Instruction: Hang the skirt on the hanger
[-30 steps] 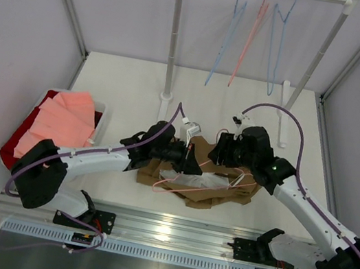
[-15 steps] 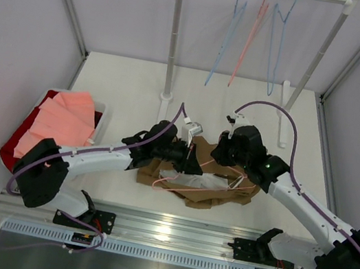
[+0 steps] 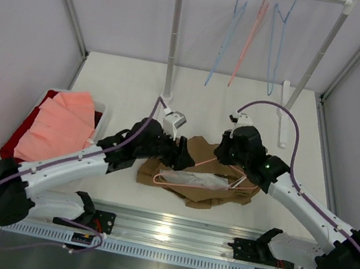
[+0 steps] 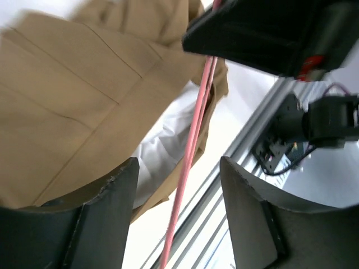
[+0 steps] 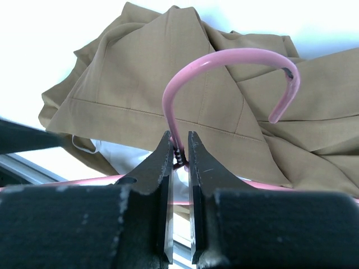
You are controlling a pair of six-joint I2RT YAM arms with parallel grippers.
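- A ribbed metal rail runs along the table's near edge, on the near side of both claws.
- The skirt lies crumpled on the table under and between the two claws. It is tan woven cloth with straight stitched seams and a folded hem. Its near edge stops just short of the rail.
- A smooth white lining shows at the skirt's near side, between the claws.
- The hanger is thin pale-pink wire with a rounded hook and is held up above the skirt by the right claw. Its long bar reaches from below the left claw across to the right claw.
- The right claw is clamped on the hanger's twisted neck, and the hook curls just beyond its tips.
- The left claw has its dark fingers wide apart and grips nothing. The pink wire and tan cloth show through the gap.
- The white tabletop stretches beyond both claws and to the right of the right claw.
- Well left of the left claw, at the table's edge, a bin holds a folded salmon garment over red cloth.
- Far beyond the claws stands a rack with a white post and a metal bar. It carries blue hangers and a pink one.
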